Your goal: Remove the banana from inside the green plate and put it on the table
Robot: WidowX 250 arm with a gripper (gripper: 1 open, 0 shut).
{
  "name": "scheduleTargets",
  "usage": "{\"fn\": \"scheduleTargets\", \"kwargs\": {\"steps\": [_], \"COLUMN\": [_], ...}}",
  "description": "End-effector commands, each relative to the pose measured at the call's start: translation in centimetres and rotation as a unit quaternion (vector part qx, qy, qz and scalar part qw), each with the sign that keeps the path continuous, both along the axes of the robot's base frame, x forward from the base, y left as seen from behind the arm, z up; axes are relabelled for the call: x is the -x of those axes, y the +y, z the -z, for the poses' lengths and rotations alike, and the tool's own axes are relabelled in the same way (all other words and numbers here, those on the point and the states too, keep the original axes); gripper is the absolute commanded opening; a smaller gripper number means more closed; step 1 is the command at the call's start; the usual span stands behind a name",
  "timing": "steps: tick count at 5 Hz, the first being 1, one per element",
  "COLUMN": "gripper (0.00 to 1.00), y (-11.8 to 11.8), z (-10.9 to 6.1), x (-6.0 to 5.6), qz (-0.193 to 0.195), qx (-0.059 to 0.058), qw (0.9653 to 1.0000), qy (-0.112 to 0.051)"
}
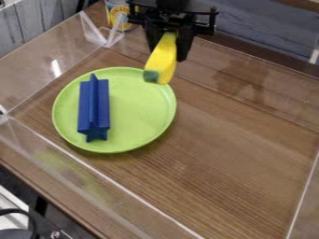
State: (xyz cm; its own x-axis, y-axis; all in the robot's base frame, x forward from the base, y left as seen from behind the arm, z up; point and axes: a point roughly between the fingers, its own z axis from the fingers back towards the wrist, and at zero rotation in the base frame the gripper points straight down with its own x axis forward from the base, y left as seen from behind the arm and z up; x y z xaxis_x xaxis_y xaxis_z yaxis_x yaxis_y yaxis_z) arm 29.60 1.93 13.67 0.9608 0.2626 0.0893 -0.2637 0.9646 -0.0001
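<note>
Camera view: hand (165, 54) clamped on the banana (161, 61), carrying it off; green plate (115, 109) below-left, bare worktop (237, 121) right awaits lowering.

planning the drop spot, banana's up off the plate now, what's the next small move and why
Probably carry it a little further toward the bare table before lowering. The gripper holds the banana in the air, hanging over the green plate's far rim, so lowering here would likely catch the plate.
</note>
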Motion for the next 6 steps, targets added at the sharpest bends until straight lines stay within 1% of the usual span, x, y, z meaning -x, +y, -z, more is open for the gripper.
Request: {"fn": "scheduleTargets", "kwargs": {"steps": [1, 2, 3, 4, 5, 6], "gripper": [0.00, 0.00, 0.00, 0.00, 0.00, 1.00], "y": [-2.1, -4.7, -5.9, -5.8, -5.6, -7.3], "z": [-0.7, -0.2, -0.3, -0.4, -0.5, 0.0], "x": [1.1, 2.6, 4.0, 4.4, 4.7, 5.1], "qz": [-0.008, 0.004, 0.026, 0.077, 0.119, 0.103], "qx": [-0.003, -0.005, -0.004, -0.001, 0.001, 0.004], "qw": [0.9998, 0.9998, 0.9995, 0.9969, 0.9928, 0.9945], "qy": [-0.018, -0.019, -0.017, -0.015, -0.015, -0.015]}}
